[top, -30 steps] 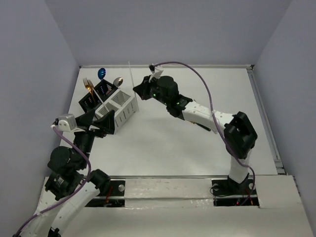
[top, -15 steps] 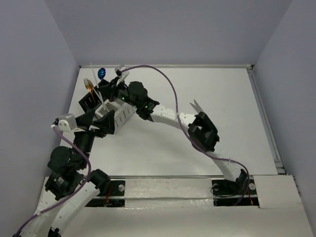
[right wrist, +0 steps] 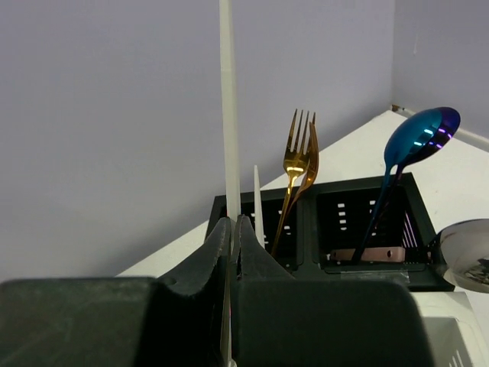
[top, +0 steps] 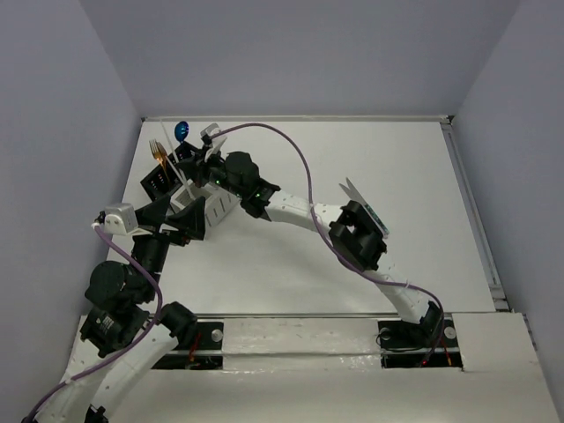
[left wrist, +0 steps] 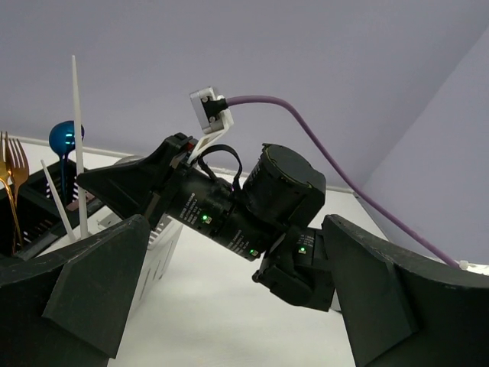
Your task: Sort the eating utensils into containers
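My right gripper (right wrist: 233,229) is shut on a white chopstick (right wrist: 227,115) and holds it upright over the white caddy (top: 220,201), beside the black caddy (right wrist: 367,222). The white caddy holds a second white chopstick (right wrist: 257,202); the black caddy holds two gold forks (right wrist: 296,164) and a blue spoon (right wrist: 420,138). A silver spoon (right wrist: 466,264) stands at the right edge. In the top view the right gripper (top: 194,159) reaches over both caddies. My left gripper (top: 179,220) is open and empty just in front of the white caddy. The held chopstick (left wrist: 77,138) also shows in the left wrist view.
The right arm (top: 352,233) stretches across the middle of the table from its base. The caddies stand near the far left corner, close to the left wall (top: 97,132). A raised rail (top: 471,211) runs along the table's right edge.
My right arm has swung left with the chopstick, from beside the white caddy to over the caddies. The left arm has not moved.
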Robot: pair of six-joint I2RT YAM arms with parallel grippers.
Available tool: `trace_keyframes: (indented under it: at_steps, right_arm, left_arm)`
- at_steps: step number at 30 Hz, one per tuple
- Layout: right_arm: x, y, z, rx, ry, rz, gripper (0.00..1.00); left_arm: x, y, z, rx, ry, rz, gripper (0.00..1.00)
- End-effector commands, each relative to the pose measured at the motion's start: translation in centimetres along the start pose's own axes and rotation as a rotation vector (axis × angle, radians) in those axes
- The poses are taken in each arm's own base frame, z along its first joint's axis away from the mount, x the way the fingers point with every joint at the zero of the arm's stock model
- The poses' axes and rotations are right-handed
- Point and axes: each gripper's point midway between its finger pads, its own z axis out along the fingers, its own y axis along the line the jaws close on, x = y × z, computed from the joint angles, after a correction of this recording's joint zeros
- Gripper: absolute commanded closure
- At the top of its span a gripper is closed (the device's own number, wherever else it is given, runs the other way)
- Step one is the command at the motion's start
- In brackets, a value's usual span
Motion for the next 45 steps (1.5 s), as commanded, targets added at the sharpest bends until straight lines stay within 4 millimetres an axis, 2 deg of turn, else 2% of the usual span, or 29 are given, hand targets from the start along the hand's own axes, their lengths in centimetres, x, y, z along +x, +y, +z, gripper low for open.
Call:
trace_keyframes:
  at_steps: [1,6,9,10,11,14,16,18,19,20,21,22,23,24,25,26,27,28,29,30,31,32,34,35,36,37,40,43,45]
  right_arm:
    - [-0.2,0.6,-0.1,-0.017,-0.033,-0.052,1.00]
    - [-0.9,1.1,-0.8,-0.043,-0.045,-0.077,0.99]
    - [-1.6,1.5,-0.9,-0.058,-0.051,-0.102,0.81]
    - [-1.6,1.6,-0.9,-0.062,-0.041,-0.106,0.67]
    - [-1.8,1.8,-0.9,-0.073,-0.037,-0.113,0.61]
    - [-2.2,2.1,-1.1,-0.081,-0.027,-0.112,0.45]
    - [-3.2,2.3,-1.6,-0.077,-0.039,-0.105,0.39]
    - [-3.9,2.2,-2.0,-0.062,-0.044,-0.123,0.39]
    - [-5.8,2.6,-2.5,-0.060,-0.065,-0.129,0.39]
    - [-5.1,2.3,-3.2,-0.047,-0.040,-0.127,0.39]
    - [-7.9,2.3,-4.1,-0.040,-0.072,-0.127,0.40]
    - [-6.4,0.8,-5.4,-0.015,-0.025,-0.119,0.41]
    - [-8.8,0.9,-5.9,-0.013,-0.059,-0.120,0.42]
    - [-6.9,-0.5,-7.3,0.018,0.002,-0.100,0.44]
    - [-8.7,-0.9,-9.0,0.042,0.019,-0.091,0.47]
    - [-8.6,-3.2,-10.4,0.092,0.056,-0.082,0.49]
    - [-4.9,-5.4,-12.9,0.164,0.190,-0.047,0.52]
    - [-4.2,-7.0,-14.8,0.217,0.247,-0.027,0.54]
    - [-4.4,-10.0,-17.9,0.307,0.293,0.006,0.55]
    - [-1.9,-11.8,-21.2,0.385,0.422,0.045,0.57]
    - [-1.0,-13.2,-23.7,0.444,0.485,0.076,0.57]
    - [-1.9,-15.3,-26.7,0.518,0.509,0.108,0.58]
    - [1.7,-16.6,-33.1,0.639,0.704,0.176,0.61]
    - [2.2,-17.1,-35.0,0.686,0.744,0.195,0.61]
    - [1.6,-17.8,-36.9,0.733,0.752,0.209,0.61]
    - [2.9,-17.7,-39.5,0.776,0.830,0.236,0.60]
    - [3.4,-19.9,-44.3,0.955,0.912,0.225,0.57]
    - [4.1,-21.2,-46.9,1.030,0.990,0.217,0.57]
    - [3.9,-21.9,-47.7,1.051,1.024,0.206,0.56]
  left_arm:
    - [-0.6,-0.2,0.1,0.014,-0.034,-0.002,0.01]
    - [-0.4,-0.3,0.2,0.014,-0.030,0.000,0.01]
    - [-0.4,-0.3,0.2,0.017,-0.029,0.000,0.01]
    - [-0.4,-0.3,0.2,0.018,-0.027,0.000,0.01]
    - [-0.3,-0.4,0.3,0.018,-0.026,0.001,0.01]
    - [-0.3,-0.4,0.3,0.019,-0.024,0.001,0.01]
    - [-0.2,-0.4,0.3,0.020,-0.022,0.002,0.01]
    - [-0.2,-0.4,0.4,0.021,-0.021,0.001,0.01]
    - [-0.2,-0.5,0.3,0.023,-0.021,0.001,0.01]
    - [-0.2,-0.5,0.3,0.025,-0.022,0.002,0.01]
    - [-0.3,-0.5,0.3,0.023,-0.023,0.000,0.01]
    - [-0.3,-0.4,0.2,0.023,-0.026,-0.001,0.01]
    - [-0.3,-0.4,0.2,0.023,-0.026,-0.001,0.01]
    - [-0.4,-0.5,0.2,0.025,-0.030,-0.004,0.01]
    - [-0.5,-0.5,0.1,0.029,-0.033,-0.005,0.01]
    - [-0.6,-0.6,0.0,0.032,-0.035,-0.007,0.01]
    - [-0.8,-0.6,-0.1,0.038,-0.039,-0.009,0.01]
    - [-0.9,-0.6,-0.2,0.040,-0.045,-0.013,0.01]
    - [-1.1,-0.7,-0.4,0.043,-0.051,-0.016,0.01]
    - [-1.1,-0.6,-0.4,0.042,-0.053,-0.017,0.01]
    - [-1.2,-0.8,-0.5,0.051,-0.052,-0.020,0.01]
    - [-1.1,-0.8,-0.5,0.049,-0.051,-0.020,0.01]
    - [-1.0,-1.0,-0.4,0.058,-0.046,-0.022,0.01]
    - [-1.0,-1.0,-0.4,0.058,-0.046,-0.022,0.01]
    - [-1.1,-1.0,-0.5,0.060,-0.047,-0.022,0.01]
    - [-1.1,-1.0,-0.4,0.060,-0.047,-0.022,0.01]
    - [-1.1,-1.1,-0.5,0.066,-0.046,-0.026,0.01]
    - [-1.2,-1.1,-0.6,0.065,-0.050,-0.026,0.01]
    - [-1.4,-1.0,-0.8,0.066,-0.057,-0.029,0.01]
